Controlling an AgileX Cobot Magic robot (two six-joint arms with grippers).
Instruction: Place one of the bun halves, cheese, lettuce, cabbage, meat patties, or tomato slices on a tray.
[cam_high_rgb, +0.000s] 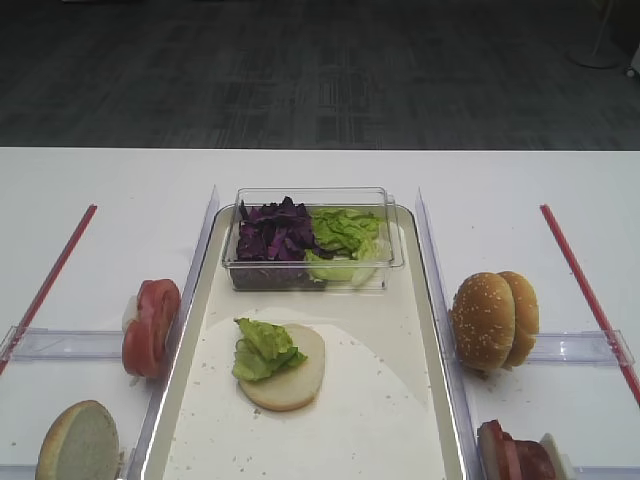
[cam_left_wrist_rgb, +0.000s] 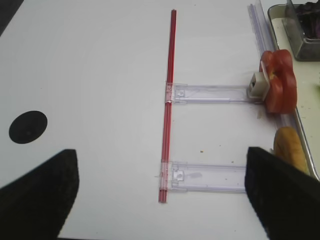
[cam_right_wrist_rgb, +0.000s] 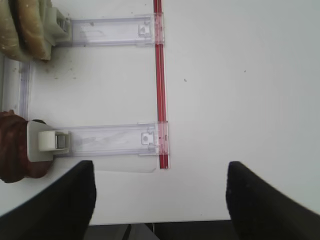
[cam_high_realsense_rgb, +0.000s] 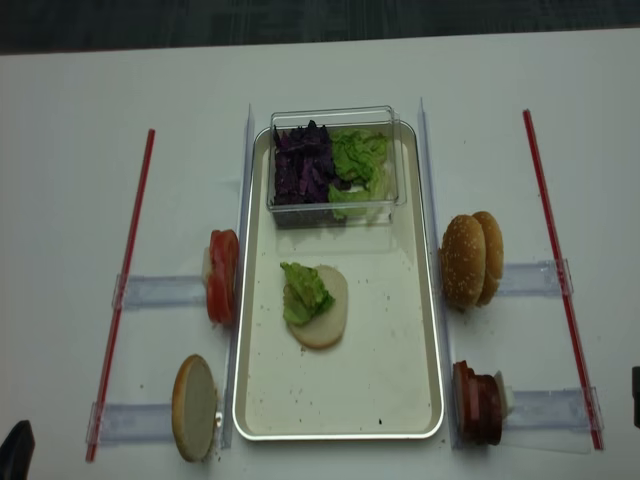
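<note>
I had both arms parked back at the table's near edge, clear of the food, presumably between picks. The right gripper (cam_right_wrist_rgb: 157, 200) stood wide open over bare table, holding nothing; the left gripper (cam_left_wrist_rgb: 162, 192) looked equally spread and empty, though only its dark fingertips showed. On the tray (cam_high_rgb: 420, 330) a bun half (cam_high_rgb: 290, 372) lay cut-face up with lettuce (cam_high_rgb: 263, 347) on it. The tomato slices (cam_high_rgb: 150, 325) stood on edge in their holder. I could read no labels or writing.
</note>
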